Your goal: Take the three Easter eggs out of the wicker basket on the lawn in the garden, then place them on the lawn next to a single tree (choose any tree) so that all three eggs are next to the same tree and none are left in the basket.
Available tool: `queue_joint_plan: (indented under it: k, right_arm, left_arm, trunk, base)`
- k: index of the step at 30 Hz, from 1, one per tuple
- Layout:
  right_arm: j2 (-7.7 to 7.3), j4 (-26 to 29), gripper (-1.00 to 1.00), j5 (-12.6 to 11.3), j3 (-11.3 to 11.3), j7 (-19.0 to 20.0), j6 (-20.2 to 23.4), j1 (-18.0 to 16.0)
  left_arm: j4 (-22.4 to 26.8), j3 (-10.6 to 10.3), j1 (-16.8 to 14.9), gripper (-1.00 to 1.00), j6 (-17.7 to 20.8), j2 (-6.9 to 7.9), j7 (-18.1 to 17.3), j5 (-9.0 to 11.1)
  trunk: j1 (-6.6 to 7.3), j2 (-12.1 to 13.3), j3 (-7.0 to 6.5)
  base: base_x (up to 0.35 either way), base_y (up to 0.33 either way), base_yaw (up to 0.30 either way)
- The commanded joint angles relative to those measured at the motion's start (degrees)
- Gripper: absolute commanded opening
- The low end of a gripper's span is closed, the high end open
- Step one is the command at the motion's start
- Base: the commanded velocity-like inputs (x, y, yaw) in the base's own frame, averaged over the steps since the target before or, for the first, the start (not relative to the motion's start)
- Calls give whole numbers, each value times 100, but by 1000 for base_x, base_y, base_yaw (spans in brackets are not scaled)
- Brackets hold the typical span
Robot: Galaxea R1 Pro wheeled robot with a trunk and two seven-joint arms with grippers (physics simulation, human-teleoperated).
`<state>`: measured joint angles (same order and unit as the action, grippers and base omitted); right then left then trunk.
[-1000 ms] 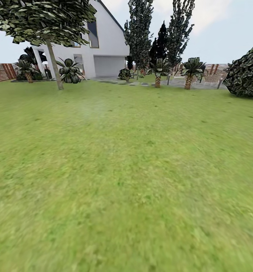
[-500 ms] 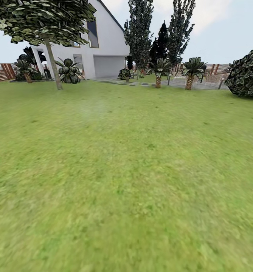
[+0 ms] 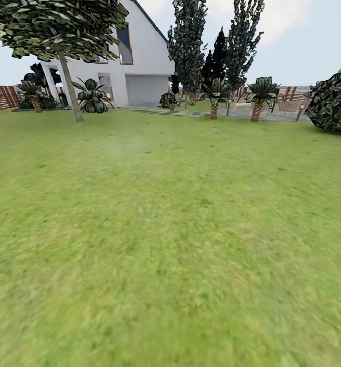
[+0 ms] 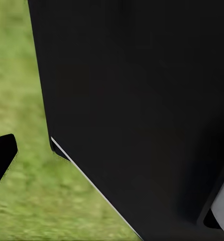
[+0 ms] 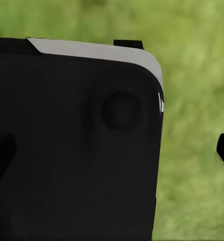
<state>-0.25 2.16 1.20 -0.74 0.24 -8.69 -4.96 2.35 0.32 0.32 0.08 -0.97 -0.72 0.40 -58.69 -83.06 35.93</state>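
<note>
Standing out on the wide stretch of mottled green lawn (image 3: 170,244), I saw the robot facing a white gabled house (image 3: 139,61) with a grey garage door (image 3: 147,89), well off across the grass. To the left of that house rose a tree with a straight, smooth pale grey-beige trunk (image 3: 71,89) and a dark canopy of flat, jagged, speckled leaves; it stood at the far edge of the grass. Further right were tall dark conifers (image 3: 188,46), two short palms with scaly brown trunks (image 3: 256,102), and a round black-and-green leafy bush (image 3: 336,99) at the right edge.

No basket and no painted eggs were anywhere on the grass ahead, so where they lay could not be told from here. By my reckoning the robot was on its way across the garden, and whether any egg had yet been set down by a tree I could not judge.

Each wrist camera looked at a large black panel of the robot's own body (image 4: 142,100) (image 5: 72,145) with blurred grass beyond. A small dark tip showed at the edge of either picture, too little to say how far either hand stood open or whether it held anything.

No brand, label or writing could be read anywhere.
</note>
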Motion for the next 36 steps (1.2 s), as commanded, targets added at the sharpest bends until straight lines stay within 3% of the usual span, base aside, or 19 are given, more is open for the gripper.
queue_joint_plan:
  k: [1,36]
  right_arm:
    - [-1,-5,100,12,-5,2,-18,-3]
    - [-1,-8,100,12,-5,2,-18,0]
  left_arm:
    - [11,3,3,100,1,0,-7,4]
    - [11,3,3,100,1,0,-7,4]
  trunk:
    - [-3,-2,4]
    - [-3,-2,4]
  base:
    - [325,0,0]
    - [325,0,0]
